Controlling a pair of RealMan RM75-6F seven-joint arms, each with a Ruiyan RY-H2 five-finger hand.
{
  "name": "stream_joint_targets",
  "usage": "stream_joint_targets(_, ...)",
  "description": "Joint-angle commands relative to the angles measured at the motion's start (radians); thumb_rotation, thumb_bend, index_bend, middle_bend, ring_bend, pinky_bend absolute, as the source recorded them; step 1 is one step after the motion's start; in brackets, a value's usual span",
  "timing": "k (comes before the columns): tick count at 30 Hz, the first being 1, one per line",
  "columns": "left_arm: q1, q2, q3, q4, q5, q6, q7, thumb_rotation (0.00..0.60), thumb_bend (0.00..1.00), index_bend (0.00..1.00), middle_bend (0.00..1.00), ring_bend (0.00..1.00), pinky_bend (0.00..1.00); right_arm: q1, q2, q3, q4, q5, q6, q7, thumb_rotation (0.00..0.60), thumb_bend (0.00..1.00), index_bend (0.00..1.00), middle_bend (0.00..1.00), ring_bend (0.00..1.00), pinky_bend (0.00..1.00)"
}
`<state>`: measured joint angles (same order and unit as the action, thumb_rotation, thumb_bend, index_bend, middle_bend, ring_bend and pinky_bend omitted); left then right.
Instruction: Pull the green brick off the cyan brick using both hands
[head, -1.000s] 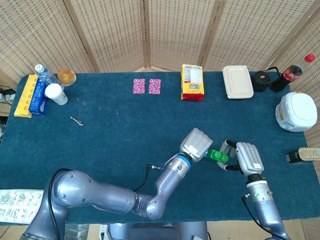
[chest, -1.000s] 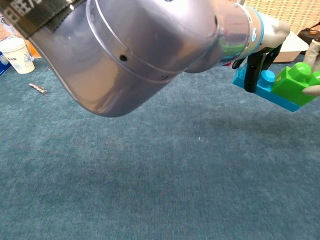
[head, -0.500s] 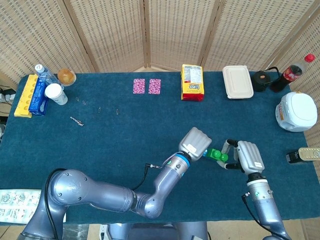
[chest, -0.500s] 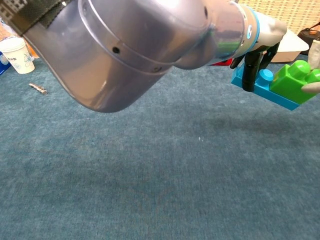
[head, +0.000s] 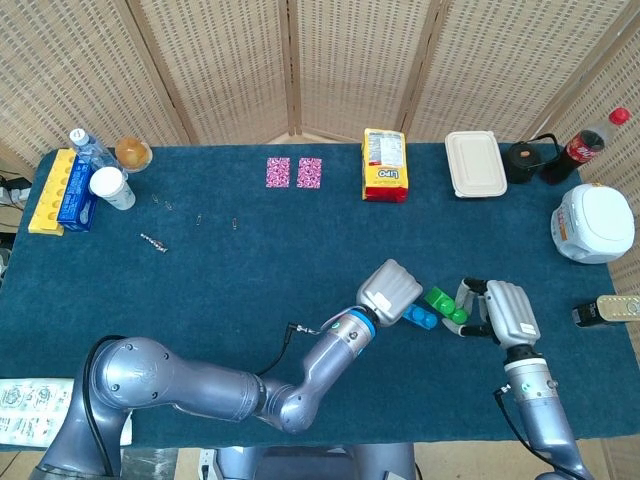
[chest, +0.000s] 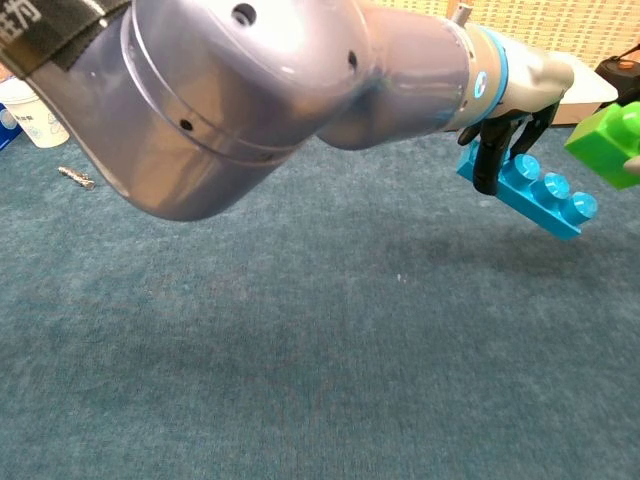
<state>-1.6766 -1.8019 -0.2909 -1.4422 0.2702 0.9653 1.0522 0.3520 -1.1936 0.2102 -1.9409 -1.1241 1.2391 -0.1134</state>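
We've got the bricks apart – the green brick (chest: 610, 143) sits clear of the cyan brick (chest: 532, 190), w/ a visible gap between them in the chest view. Our left hand (head: 390, 292) grips the cyan brick at its near end, fingers (chest: 488, 160) wrapped down over it, holding it tilted above the table (head: 250, 260) w/ its studs bare. Our right hand (head: 505, 313) holds the green brick, up and to the right of the cyan one; in the head view the two bricks (head: 438, 300) lie just beside each other between the hands. So the pull itself looks done, as far as we can judge. What's left, prob., is only to widen the gap or set both pieces down – neither brick is on the cloth yet.
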Motion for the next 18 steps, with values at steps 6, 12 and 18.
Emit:
stream_joint_targets(6, 0.025, 0.048, 0.01, -0.042, 0.021, -0.007, -0.019, 0.6, 0.41, 0.83, 0.66, 0.61, 0.6, -0.005, 0.047, -0.01, 0.015, 0.005, -0.02, -0.001, 0.6, 0.27, 0.67, 0.69, 0.82, 0.74)
stream_joint_targets(12, 0.073, 0.127, 0.044, -0.131, 0.075, 0.015, -0.045, 0.6, 0.41, 0.83, 0.66, 0.61, 0.6, 0.022, 0.069, -0.036, 0.053, 0.014, -0.103, -0.02, 0.6, 0.27, 0.67, 0.68, 0.78, 0.71)
stream_joint_targets(18, 0.145, 0.211, 0.08, -0.226, 0.144, 0.055, -0.1, 0.6, 0.41, 0.83, 0.66, 0.61, 0.6, 0.062, 0.057, -0.067, 0.094, 0.028, -0.196, -0.049, 0.6, 0.27, 0.64, 0.64, 0.72, 0.67)
